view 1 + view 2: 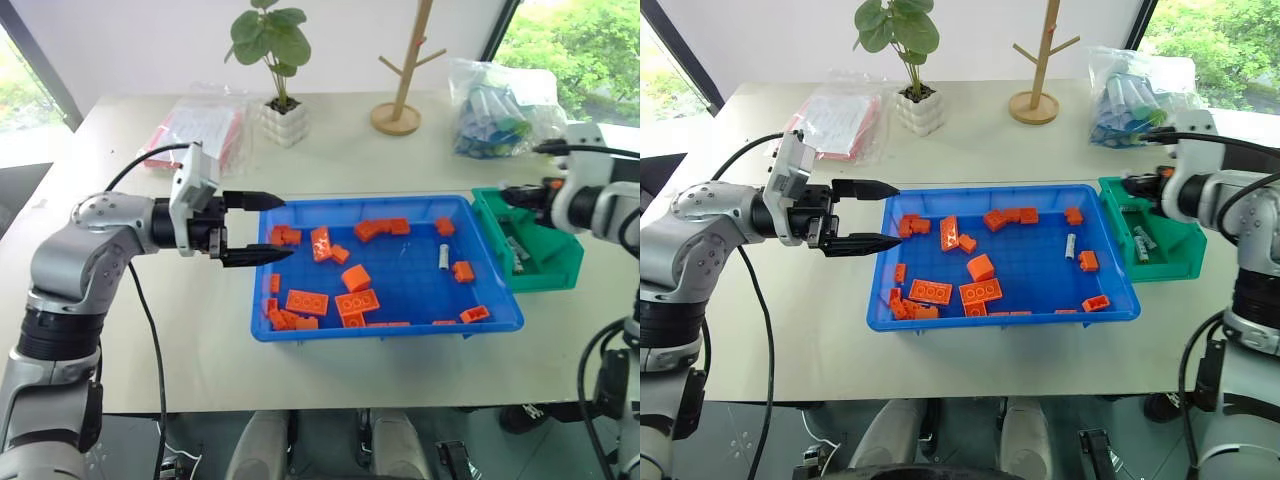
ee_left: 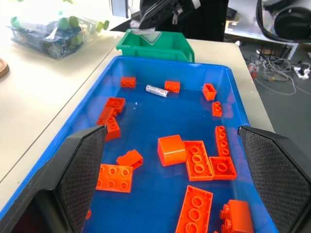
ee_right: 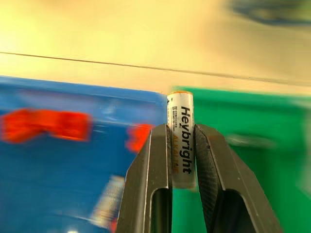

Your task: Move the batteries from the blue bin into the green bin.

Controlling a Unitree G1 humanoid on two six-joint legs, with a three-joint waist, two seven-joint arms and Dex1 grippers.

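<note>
- My right gripper [image 3: 181, 145] is clamped tight on a battery [image 3: 181, 138], which stands upright between my two fingers and sticks out past their tips.
- That hand is over the green bin [image 1: 548, 272], at the bin's edge nearest the blue bin [image 1: 385, 330]; the two bins sit touching, side by side.
- Below my right hand, inside the green bin, I can make out at least one more battery [image 1: 1141, 243] lying on the floor of it.
- My left gripper [image 1: 262, 228] is wide open and holds nothing; its fingers [image 2: 85, 170] point level across the blue bin from the end far from the green one.
- Ahead of my left fingers, near the far end of the blue bin, one battery [image 2: 157, 91] lies flat on the bin floor.
- Orange bricks [image 2: 196, 159] lie scattered over the blue bin between my left hand and that battery.
</note>
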